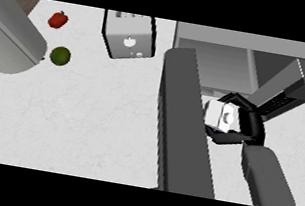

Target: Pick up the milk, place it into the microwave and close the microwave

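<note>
Head view shows one microwave [226, 61] at the back right, its dark door [181, 125] swung wide open toward us. One milk carton [221, 114] sits in the right hand [246, 123], whose black fingers curl round it just in front of the microwave's opening; I cannot tell that anything lies inside yet. One toaster [127, 36] stands to the left of the microwave. Further left lie one red pepper [58, 19] and one green lime [60, 55] beside a large grey cylinder [6, 35] on the white counter [70, 121].
</note>
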Available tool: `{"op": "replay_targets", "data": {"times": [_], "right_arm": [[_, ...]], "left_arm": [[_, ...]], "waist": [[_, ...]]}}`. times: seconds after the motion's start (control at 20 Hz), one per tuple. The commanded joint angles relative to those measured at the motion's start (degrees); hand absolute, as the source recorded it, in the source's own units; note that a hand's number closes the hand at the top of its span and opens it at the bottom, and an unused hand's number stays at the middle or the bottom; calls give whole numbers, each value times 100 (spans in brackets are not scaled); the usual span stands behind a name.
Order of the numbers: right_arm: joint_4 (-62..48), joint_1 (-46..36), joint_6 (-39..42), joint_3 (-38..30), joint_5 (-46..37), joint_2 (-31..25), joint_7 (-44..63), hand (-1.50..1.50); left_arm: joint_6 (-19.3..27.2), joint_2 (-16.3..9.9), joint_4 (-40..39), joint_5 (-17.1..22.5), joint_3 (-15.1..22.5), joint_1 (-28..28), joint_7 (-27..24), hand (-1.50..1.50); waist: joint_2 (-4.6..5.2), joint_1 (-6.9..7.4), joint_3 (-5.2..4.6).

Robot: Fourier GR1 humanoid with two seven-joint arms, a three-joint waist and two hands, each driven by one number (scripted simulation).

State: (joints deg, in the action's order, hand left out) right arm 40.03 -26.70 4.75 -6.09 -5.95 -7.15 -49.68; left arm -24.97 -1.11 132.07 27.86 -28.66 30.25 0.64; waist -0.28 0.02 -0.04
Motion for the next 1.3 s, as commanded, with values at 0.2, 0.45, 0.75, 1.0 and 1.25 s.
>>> {"op": "replay_targets", "data": {"times": [0.2, 0.45, 0.75, 1.0, 1.25], "right_arm": [[-46, -1115, -912, -66, -178, 281, 913, 150], [-580, -1785, -1692, 201, -802, 404, 1274, 150], [-1886, -2703, -2268, -107, -1034, 228, 1313, 150], [-2450, -2964, -2705, -278, -1137, -63, 1038, 150], [-2763, -3436, -2951, -445, -1117, -281, 1230, 150]], "left_arm": [[-151, -125, -218, 204, -310, -249, 90, -150], [-5, -201, -420, 69, -258, -551, 98, -150], [-340, -101, -454, 34, -200, -391, -16, -150], [-414, -408, -771, 98, -319, -741, -67, -150], [-307, -77, -439, -42, -36, -690, 10, -150]], "waist": [[39, 89, 5], [57, 114, 4], [125, 301, 10], [214, 435, 16], [244, 540, 22]]}}
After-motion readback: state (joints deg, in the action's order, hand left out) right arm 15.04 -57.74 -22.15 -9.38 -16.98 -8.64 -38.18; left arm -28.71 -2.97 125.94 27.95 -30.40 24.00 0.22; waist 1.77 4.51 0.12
